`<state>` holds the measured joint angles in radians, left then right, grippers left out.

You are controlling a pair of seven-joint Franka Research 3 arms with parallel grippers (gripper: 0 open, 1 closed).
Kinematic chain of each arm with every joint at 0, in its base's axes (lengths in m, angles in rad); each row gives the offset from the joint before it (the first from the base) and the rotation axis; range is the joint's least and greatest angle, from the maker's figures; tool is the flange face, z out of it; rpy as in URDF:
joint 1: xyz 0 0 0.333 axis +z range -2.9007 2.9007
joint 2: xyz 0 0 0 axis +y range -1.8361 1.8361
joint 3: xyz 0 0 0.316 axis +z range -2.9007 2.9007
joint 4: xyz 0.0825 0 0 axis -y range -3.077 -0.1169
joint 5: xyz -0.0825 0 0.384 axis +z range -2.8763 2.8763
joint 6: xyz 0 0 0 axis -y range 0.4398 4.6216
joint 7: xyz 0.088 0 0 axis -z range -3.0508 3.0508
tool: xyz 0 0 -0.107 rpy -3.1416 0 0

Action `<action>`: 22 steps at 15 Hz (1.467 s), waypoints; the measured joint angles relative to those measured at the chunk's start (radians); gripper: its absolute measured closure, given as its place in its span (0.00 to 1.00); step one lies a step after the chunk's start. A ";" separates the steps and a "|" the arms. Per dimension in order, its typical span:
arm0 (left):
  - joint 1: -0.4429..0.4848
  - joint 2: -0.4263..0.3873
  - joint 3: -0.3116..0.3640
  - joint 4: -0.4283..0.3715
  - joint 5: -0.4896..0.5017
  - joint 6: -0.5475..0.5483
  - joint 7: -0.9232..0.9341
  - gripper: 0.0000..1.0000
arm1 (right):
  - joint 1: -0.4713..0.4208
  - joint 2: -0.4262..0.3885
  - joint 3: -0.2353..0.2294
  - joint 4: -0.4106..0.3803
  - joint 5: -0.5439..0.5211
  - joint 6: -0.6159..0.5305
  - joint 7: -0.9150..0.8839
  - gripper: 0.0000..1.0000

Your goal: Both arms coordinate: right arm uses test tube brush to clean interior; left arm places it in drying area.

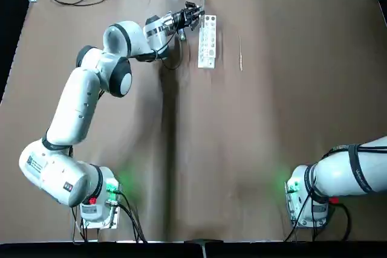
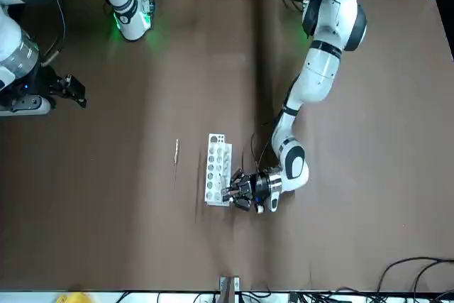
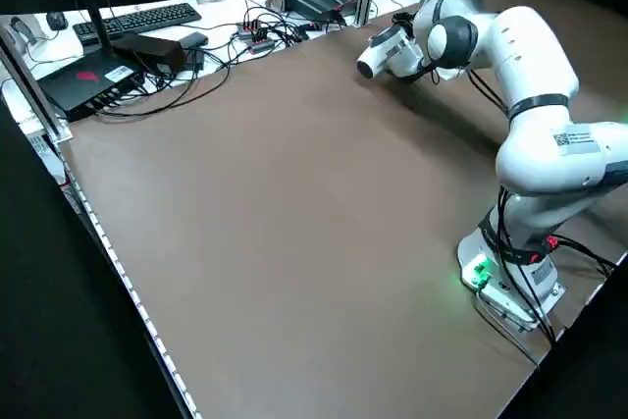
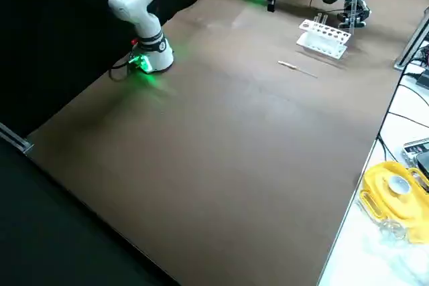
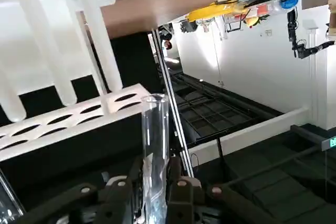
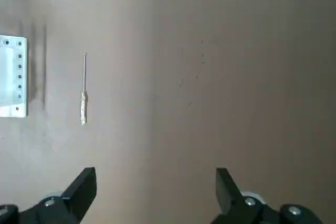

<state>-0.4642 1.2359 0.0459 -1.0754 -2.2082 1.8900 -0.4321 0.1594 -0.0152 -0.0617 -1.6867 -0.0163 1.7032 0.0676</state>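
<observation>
Toward twelve o'clock on the bench (image 1: 242, 149), seen from above with the robot's bases at six, left pincer (image 5: 156, 182): closed on an upright glass tube (image 5: 156, 145).
Rack (image 1: 207, 41): just beside that pincer, on its three o'clock side; tube held next to it, apparently not seated.
Brush (image 1: 240, 55): lying on the bench at one o'clock, apart from the rack, ungripped.
Right pincer (image 6: 156, 171): open, nothing between its fingers, raised above the bench around three o'clock.
Done: tube in hand.
Outstanding, as judged: brush pick-up, interior cleaning, placing in the rack.
Progress: early; no cleaning under way.
</observation>
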 joint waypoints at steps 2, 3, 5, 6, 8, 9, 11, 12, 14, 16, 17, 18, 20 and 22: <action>-0.003 0.000 0.013 0.000 0.000 -0.014 -0.002 0.77 | 0.001 0.000 0.000 0.000 0.000 0.000 0.000 0.00; -0.004 0.000 0.014 0.000 0.000 -0.018 -0.002 0.77 | 0.001 0.000 0.000 0.000 0.000 0.000 0.000 0.00; -0.005 0.000 0.015 0.000 0.000 -0.021 -0.002 0.77 | 0.002 0.000 0.000 0.000 0.000 0.000 0.000 0.00; -0.006 0.000 0.016 0.000 0.000 -0.021 -0.003 0.77 | 0.002 0.000 0.000 0.000 0.000 0.000 0.000 0.00; -0.006 0.000 0.016 0.000 0.000 -0.024 -0.006 0.77 | 0.002 0.000 0.000 0.000 -0.001 0.000 0.000 0.00; -0.007 0.000 0.016 0.000 0.008 -0.028 -0.012 0.77 | 0.002 0.000 0.000 0.000 -0.001 0.000 0.000 0.00; -0.009 0.000 0.016 0.000 0.029 -0.032 -0.029 0.77 | 0.002 0.000 0.000 0.000 -0.001 0.000 0.000 0.00; -0.010 0.000 0.016 0.000 0.031 -0.033 -0.033 0.77 | 0.002 0.000 0.000 0.000 -0.001 0.000 0.000 0.00; -0.012 0.000 0.016 -0.001 0.031 -0.033 -0.033 0.77 | 0.002 0.000 0.000 0.000 -0.001 0.000 0.000 0.00; -0.012 0.000 0.016 -0.001 0.031 -0.033 -0.033 0.77 | 0.002 0.000 0.000 0.000 -0.001 0.000 0.000 0.00; -0.012 0.000 0.016 -0.001 0.031 -0.033 -0.033 0.77 | 0.002 0.000 0.000 0.000 -0.001 0.000 0.000 0.00; -0.012 0.000 0.016 -0.001 0.031 -0.033 -0.033 0.77 | 0.002 0.000 0.000 0.000 -0.001 0.000 0.000 0.00; -0.012 0.000 0.016 -0.001 0.031 -0.033 -0.033 0.77 | 0.002 0.000 0.000 0.000 -0.001 0.000 0.000 0.00; -0.012 0.000 0.016 -0.001 0.031 -0.033 -0.033 0.77 | 0.002 0.000 0.000 0.000 -0.001 0.000 0.000 0.00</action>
<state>-0.4759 1.2360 0.0618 -1.0762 -2.1772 1.8570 -0.4653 0.1609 -0.0151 -0.0618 -1.6867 -0.0169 1.7036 0.0676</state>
